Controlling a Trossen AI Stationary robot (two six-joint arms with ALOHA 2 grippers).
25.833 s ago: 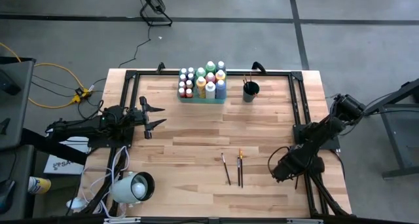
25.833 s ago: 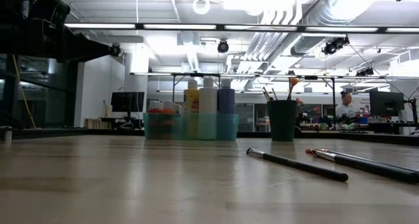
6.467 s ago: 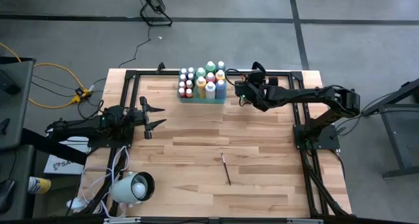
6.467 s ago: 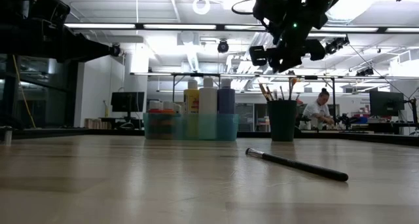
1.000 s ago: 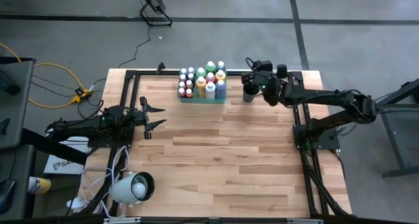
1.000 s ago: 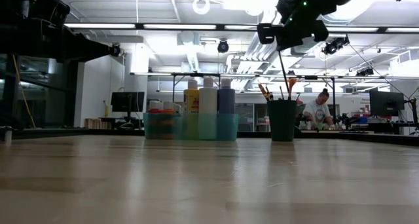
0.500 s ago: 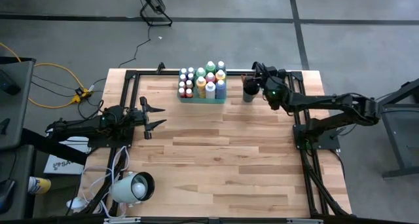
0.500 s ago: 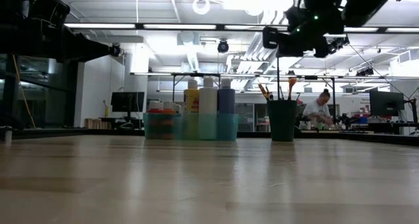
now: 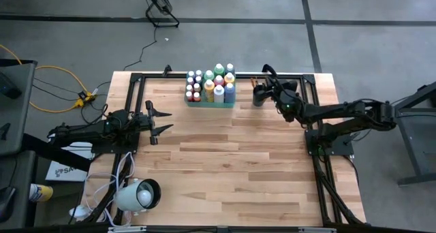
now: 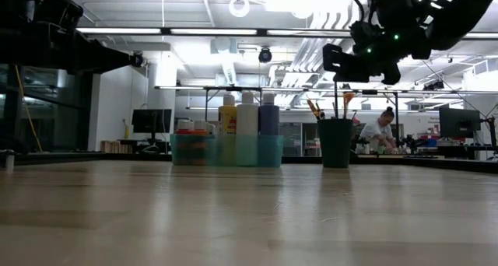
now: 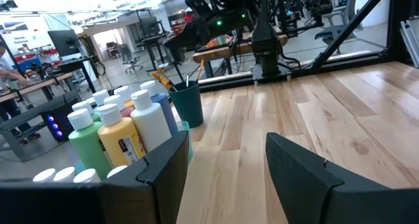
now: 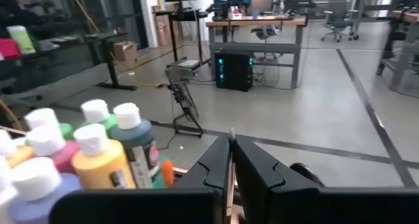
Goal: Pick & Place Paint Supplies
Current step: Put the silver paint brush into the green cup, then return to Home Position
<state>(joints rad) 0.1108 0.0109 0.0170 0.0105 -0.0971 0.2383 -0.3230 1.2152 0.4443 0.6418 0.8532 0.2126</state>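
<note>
Beside the green tray [image 9: 210, 102] at the desk's [image 9: 225, 165] far edge stands the dark cup [image 9: 259, 96], and we take that cup as our landmark. Paintbrushes [image 10: 339, 104] stand upright inside it, bristles up. The paint bottles [image 9: 211, 84] sit packed in the tray just beside the cup; their labels show in the left wrist view, but we cannot read any writing on them. The right gripper [image 9: 266, 72] hangs just above the cup, its jaws pressed together; a thin brush handle seems to sit between them in the right wrist view, though we cannot be sure. The left gripper [image 9: 163, 120] waits well away from the cup, past the tray, with its jaws spread and nothing between them.
</note>
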